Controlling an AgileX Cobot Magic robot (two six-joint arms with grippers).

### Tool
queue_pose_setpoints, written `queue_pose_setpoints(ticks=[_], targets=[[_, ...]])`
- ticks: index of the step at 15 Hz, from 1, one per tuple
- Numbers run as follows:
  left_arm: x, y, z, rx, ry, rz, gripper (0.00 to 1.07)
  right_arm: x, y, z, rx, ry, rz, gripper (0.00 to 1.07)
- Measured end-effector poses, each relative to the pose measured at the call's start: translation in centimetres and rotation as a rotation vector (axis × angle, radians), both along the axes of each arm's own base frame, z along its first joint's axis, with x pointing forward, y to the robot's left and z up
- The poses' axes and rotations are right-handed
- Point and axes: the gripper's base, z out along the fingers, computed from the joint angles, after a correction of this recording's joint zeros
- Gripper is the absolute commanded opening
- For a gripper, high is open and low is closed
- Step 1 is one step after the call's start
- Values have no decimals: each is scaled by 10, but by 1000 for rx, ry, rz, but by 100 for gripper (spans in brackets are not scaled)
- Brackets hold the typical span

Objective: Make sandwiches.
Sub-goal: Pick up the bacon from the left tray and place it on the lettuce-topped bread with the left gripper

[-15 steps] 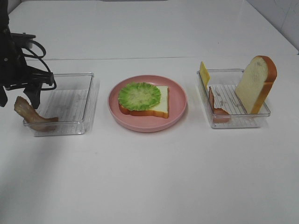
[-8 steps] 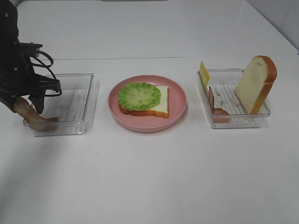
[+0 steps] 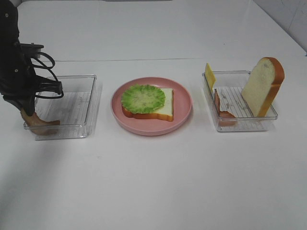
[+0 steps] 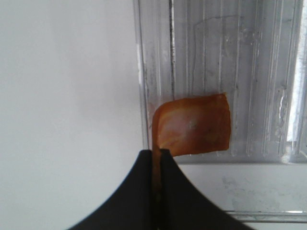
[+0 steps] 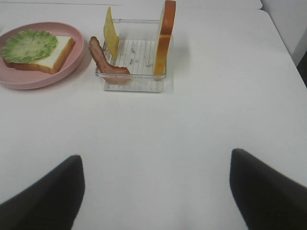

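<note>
On the pink plate (image 3: pixel 185 103) lies a bread slice (image 3: pixel 166 110) with a lettuce leaf (image 3: pixel 143 98) on top. My left gripper (image 3: pixel 27 111) is shut on the raised end of a bacon strip (image 3: pixel 44 126) at the left wall of the left clear tray (image 3: pixel 92 103). The left wrist view shows the black fingers (image 4: pixel 144 191) pinched on the edge of that bacon strip (image 4: pixel 194 125). The right tray (image 3: pixel 242 126) holds an upright bread slice (image 3: pixel 261 86), a cheese slice (image 3: pixel 209 75) and a second bacon strip (image 3: pixel 221 109). My right gripper (image 5: pixel 153 191) is open over bare table, well short of its tray (image 5: pixel 134 84).
The left tray (image 4: pixel 216 57) holds nothing but the gripped bacon. White table surface surrounds the plate and both trays, with a seam line running across behind them. The right arm is outside the exterior high view.
My left gripper moved right and down onto the bacon's raised end and shut on it. The bacon's upper end now stands more upright. Plate and right tray are unchanged.
</note>
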Motion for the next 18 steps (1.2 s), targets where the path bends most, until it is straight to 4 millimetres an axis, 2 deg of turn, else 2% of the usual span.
queue_pose_setpoints(ticks=[3,6,8,11,14,15,18], targets=[[0,-2,9,-30,-28,14,0,0,0,0,0,0,0,78],[0,-9,50,-129,-163,30,0,0,0,0,0,0,0,78],[7,-20,75,-259,-260,14,0,0,0,0,0,0,0,78],[15,-43,91,-521,-375,-22,0,0,0,0,0,0,0,78],[20,-65,95,-696,-436,-42,0,0,0,0,0,0,0,78],[22,-87,87,-807,-437,-65,0,0,0,0,0,0,0,78],[25,-118,67,-909,-417,-78,0,0,0,0,0,0,0,78]])
